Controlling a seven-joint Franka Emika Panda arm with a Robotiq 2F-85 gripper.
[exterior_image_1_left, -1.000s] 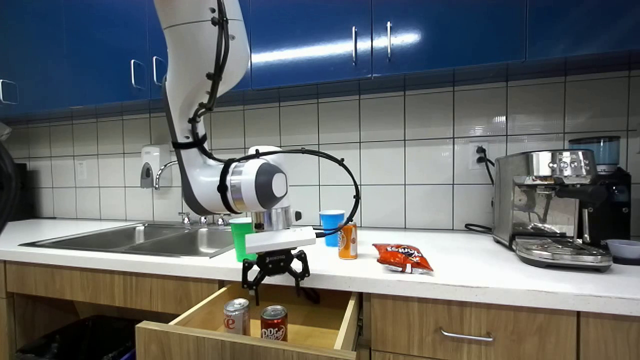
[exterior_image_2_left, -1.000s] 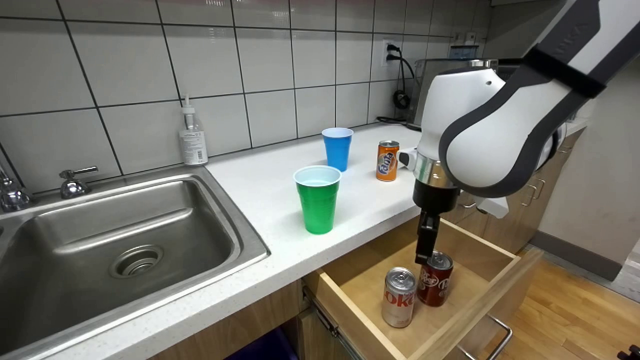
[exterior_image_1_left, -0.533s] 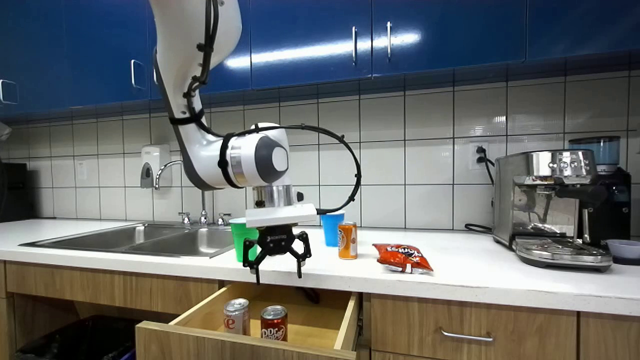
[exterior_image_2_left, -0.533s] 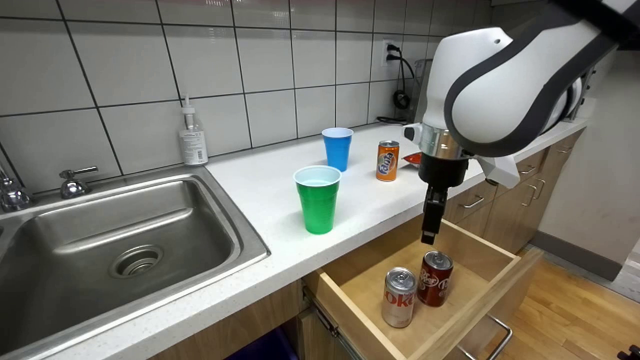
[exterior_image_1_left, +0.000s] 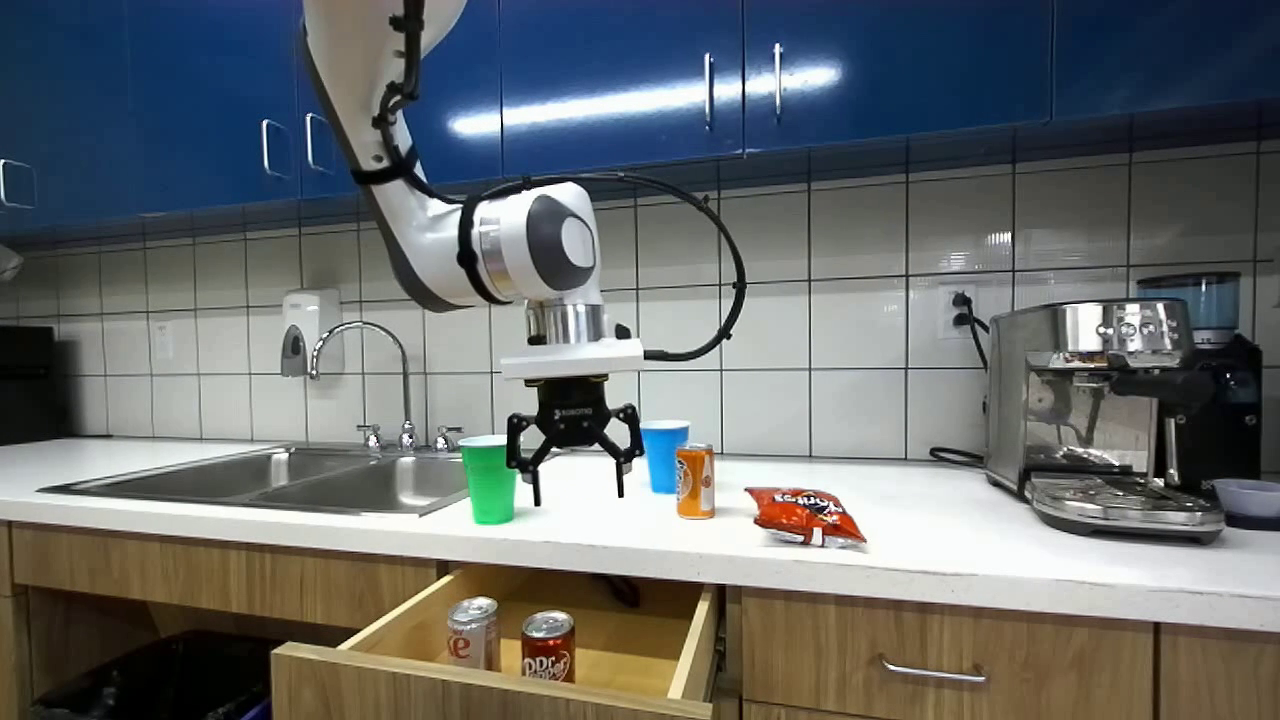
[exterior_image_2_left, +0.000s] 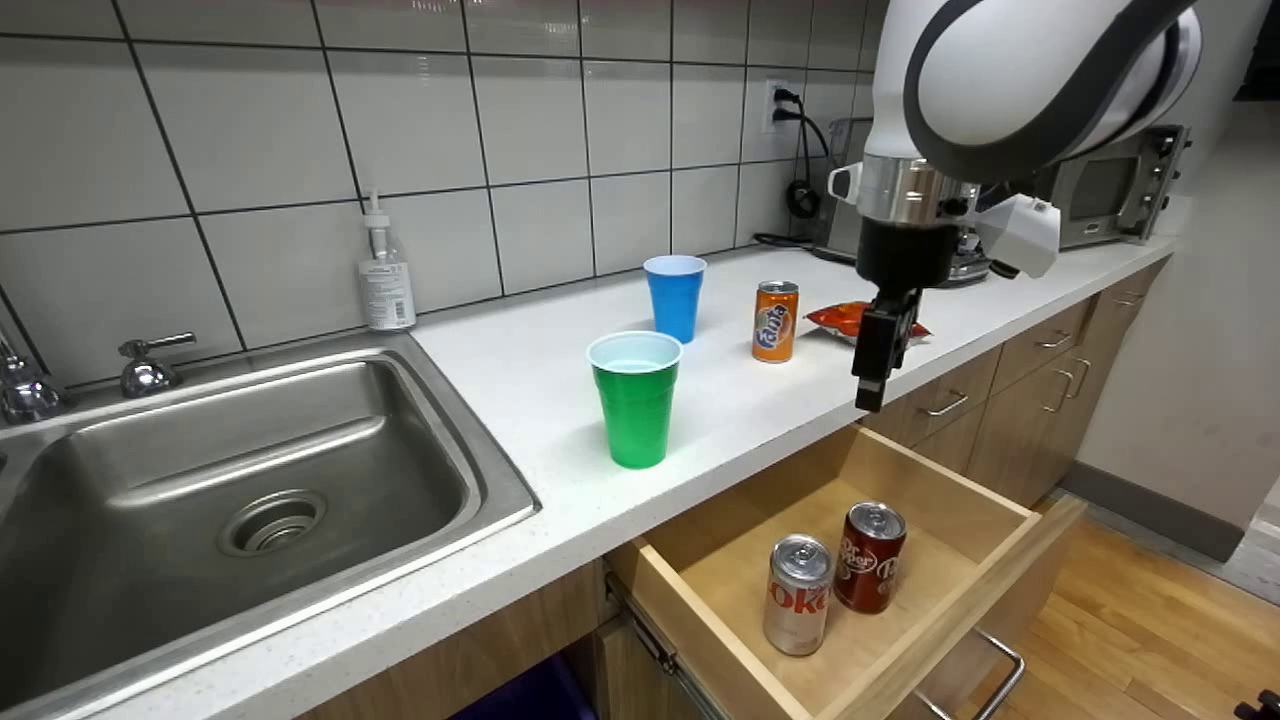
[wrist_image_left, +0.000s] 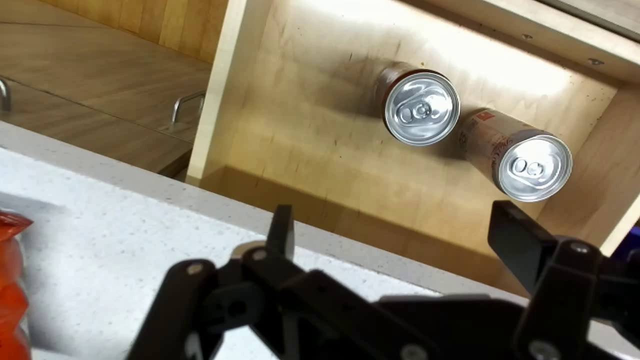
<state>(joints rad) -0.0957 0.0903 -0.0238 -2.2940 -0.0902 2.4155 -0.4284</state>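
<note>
A pale wooden drawer was seen pulled out, and inside it a silver aluminium can with red lettering and a dark red aluminium can were found upright, just beside each other, so this much could be judged as done. The black two-fingered gripper was held in the air, higher than both cans, with its jaws spread apart and nothing gripped. On the white countertop an orange aluminium can, a red foil bag, a green plastic cup and a blue plastic cup were left untouched.
</note>
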